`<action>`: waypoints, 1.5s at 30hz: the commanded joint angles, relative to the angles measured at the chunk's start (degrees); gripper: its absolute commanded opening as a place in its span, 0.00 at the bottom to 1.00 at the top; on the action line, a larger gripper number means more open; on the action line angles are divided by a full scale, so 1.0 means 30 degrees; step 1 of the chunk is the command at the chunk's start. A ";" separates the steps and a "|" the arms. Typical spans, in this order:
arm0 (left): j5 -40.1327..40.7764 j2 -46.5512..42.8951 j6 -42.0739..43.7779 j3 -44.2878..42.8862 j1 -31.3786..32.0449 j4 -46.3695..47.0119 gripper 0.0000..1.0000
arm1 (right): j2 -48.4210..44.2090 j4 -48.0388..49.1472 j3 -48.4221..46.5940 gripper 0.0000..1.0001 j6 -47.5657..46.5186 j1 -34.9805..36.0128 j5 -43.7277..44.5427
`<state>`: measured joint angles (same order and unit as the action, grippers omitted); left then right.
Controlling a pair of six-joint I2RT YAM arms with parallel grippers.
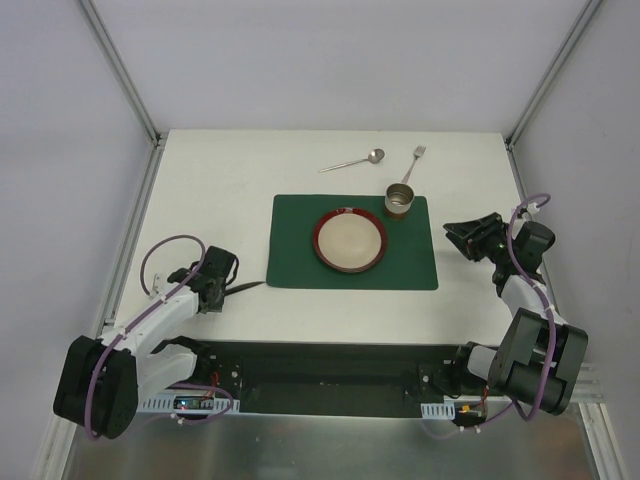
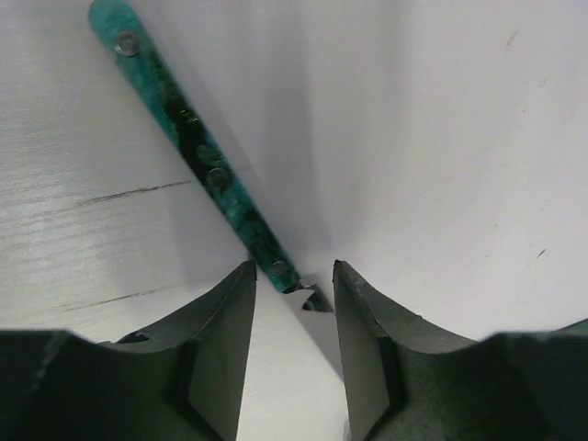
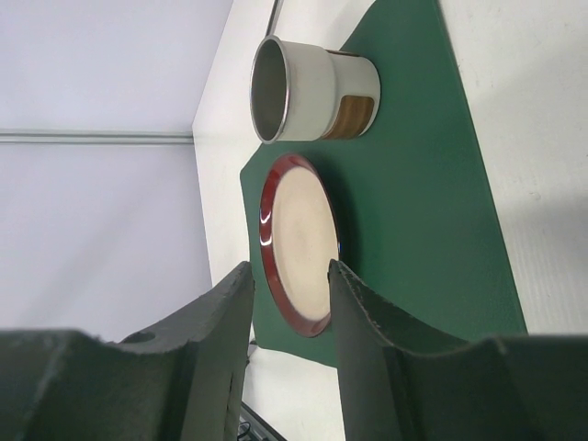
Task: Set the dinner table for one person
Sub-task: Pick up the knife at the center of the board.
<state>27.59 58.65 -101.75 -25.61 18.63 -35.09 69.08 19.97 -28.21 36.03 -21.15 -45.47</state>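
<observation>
The white dinner table (image 1: 220,190) carries a dark green placemat (image 1: 300,255) with a red-rimmed plate (image 1: 350,241) and a cup (image 1: 400,200) on it. A knife (image 1: 245,288) with a green marbled handle (image 2: 197,152) lies on the table left of the mat. My left gripper (image 1: 222,290) is low over the knife's blade end and open (image 2: 294,266); the handle points away from the fingers and neither finger presses on the knife. My right gripper (image 1: 455,235) hangs open (image 3: 289,266) to the right of the mat, facing the plate (image 3: 299,243) and cup (image 3: 317,87).
A spoon (image 1: 352,161) and a fork (image 1: 415,162) lie on the table behind the placemat (image 3: 413,184). Metal frame rails (image 1: 130,240) run along the table's sides, with grey walls beyond them.
</observation>
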 commanded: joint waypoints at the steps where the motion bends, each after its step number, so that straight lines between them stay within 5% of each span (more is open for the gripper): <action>1: -0.0759 0.1130 -0.1208 0.0889 -0.0264 -0.0784 0.36 | -0.0174 0.0962 0.0261 0.40 0.0206 -0.0304 -0.0428; 10: -0.1200 0.2157 -0.1736 0.0742 -0.0323 -0.0754 0.18 | -0.0233 0.0962 0.0320 0.40 0.0294 -0.0480 -0.0457; 30: -0.1317 0.4850 0.0460 -0.1131 -0.1494 0.0797 0.32 | -0.0819 0.0962 0.0583 0.40 0.0616 -0.1008 -0.0897; 45: -0.1962 0.6376 0.1398 -0.1836 -0.2607 0.2027 0.15 | -0.1287 0.0962 0.1023 0.40 0.0792 -0.1359 -0.1248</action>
<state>24.88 74.81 -100.03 -33.52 11.88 -25.85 67.00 20.38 -25.39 38.02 -24.53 -47.51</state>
